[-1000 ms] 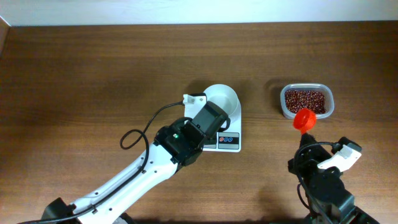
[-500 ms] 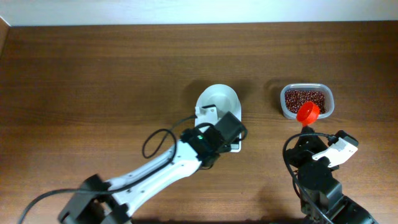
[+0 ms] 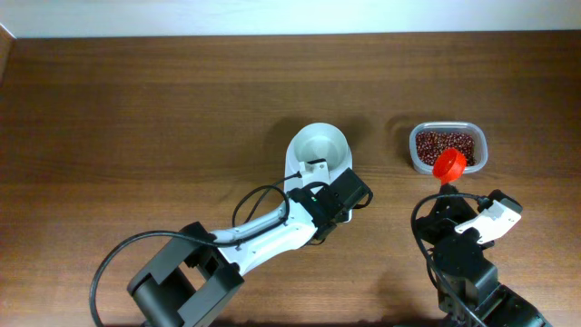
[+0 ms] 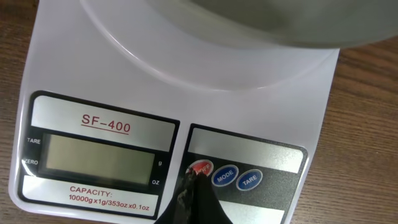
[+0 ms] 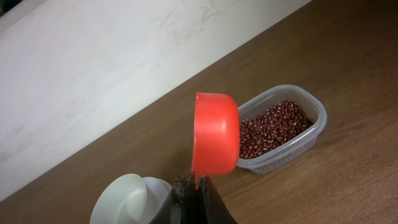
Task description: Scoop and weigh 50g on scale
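Mid-table [image 3: 136,109]: the scale [image 4: 93,68], with the white bowl [image 3: 320,145] on its platform. We find the left claw [image 4: 193,182] pinched together, its tip on the red button [image 4: 202,166] beside the two blue buttons [image 4: 225,175]. The grey display [image 4: 99,155] is blank. The right claw [image 5: 193,186] is clamped on the handle of the red scoop [image 5: 214,140], whose cup is turned on its side at the near edge of the tub of red beans [image 5: 280,127]. The tub stands right of the scale, apart from it.
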`<act>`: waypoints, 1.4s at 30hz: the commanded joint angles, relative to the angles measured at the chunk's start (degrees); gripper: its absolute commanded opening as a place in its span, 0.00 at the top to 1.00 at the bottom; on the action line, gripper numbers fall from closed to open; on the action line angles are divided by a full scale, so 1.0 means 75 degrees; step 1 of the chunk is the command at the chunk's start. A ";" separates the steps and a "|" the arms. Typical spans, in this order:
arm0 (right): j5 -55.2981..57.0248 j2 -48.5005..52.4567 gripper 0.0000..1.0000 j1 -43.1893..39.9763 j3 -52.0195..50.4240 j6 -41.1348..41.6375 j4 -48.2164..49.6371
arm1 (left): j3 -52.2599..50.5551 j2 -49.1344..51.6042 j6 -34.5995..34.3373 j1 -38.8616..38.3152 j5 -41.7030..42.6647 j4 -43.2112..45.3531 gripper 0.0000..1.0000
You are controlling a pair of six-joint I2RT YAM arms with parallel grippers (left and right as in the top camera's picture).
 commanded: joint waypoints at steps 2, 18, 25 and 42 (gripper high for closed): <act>0.0146 0.0009 0.96 0.0029 0.0044 -0.0082 0.0023 | 0.0058 0.0082 -0.0125 -0.0009 -0.0070 0.0052 1.00; -0.0997 0.0006 0.96 0.0029 0.0044 -0.0073 0.0082 | 0.0058 0.0085 0.0020 -0.0012 -0.0058 0.0073 0.99; -0.1262 0.0006 0.96 0.0035 0.0044 -0.0076 0.0032 | 0.0058 0.0085 0.0015 -0.0012 -0.0052 0.0079 0.99; -0.1259 0.0006 0.96 0.0035 0.0044 -0.0079 -0.0207 | 0.0058 0.0085 0.0015 -0.0052 0.0000 0.0076 1.00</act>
